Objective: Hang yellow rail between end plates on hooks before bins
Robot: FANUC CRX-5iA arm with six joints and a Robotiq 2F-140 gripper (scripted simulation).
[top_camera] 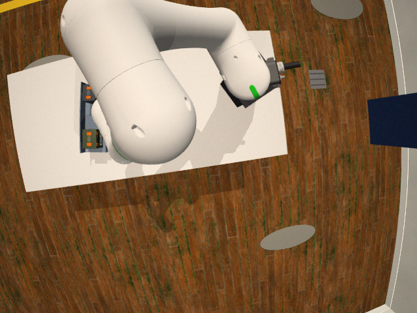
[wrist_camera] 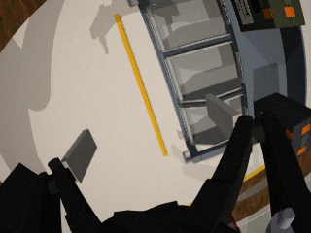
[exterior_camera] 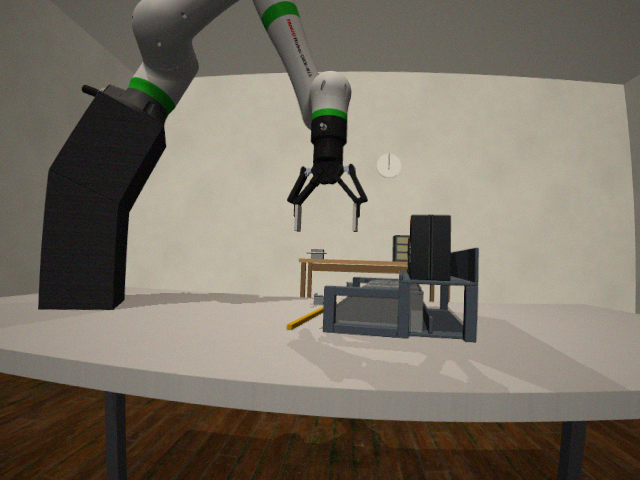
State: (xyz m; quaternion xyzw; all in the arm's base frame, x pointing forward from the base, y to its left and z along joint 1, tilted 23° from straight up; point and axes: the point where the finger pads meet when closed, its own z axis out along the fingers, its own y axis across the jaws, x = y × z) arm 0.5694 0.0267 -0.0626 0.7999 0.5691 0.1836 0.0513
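Observation:
The yellow rail (exterior_camera: 305, 318) (wrist_camera: 141, 86) lies on the white table, roughly parallel to the front of the blue-grey rack (exterior_camera: 361, 291) and a little apart from it. Grey bins (exterior_camera: 367, 311) (wrist_camera: 206, 63) sit in the rack's lower level. A small grey hook (exterior_camera: 318, 299) (wrist_camera: 187, 155) shows at one front end of the rack; the other hook and the end plates are not clear. My gripper (exterior_camera: 326, 230) (wrist_camera: 147, 122) is open and empty, pointing down high above the rail. In the top view the arm hides the gripper and the rail.
A green box (top_camera: 88, 138) (wrist_camera: 277, 16) and a black box (top_camera: 88, 93) (wrist_camera: 287, 116) with orange parts stand on the rack's raised rear shelf. The robot's black pedestal (exterior_camera: 87, 222) stands on the table. A wooden table (exterior_camera: 356, 264) stands in the background.

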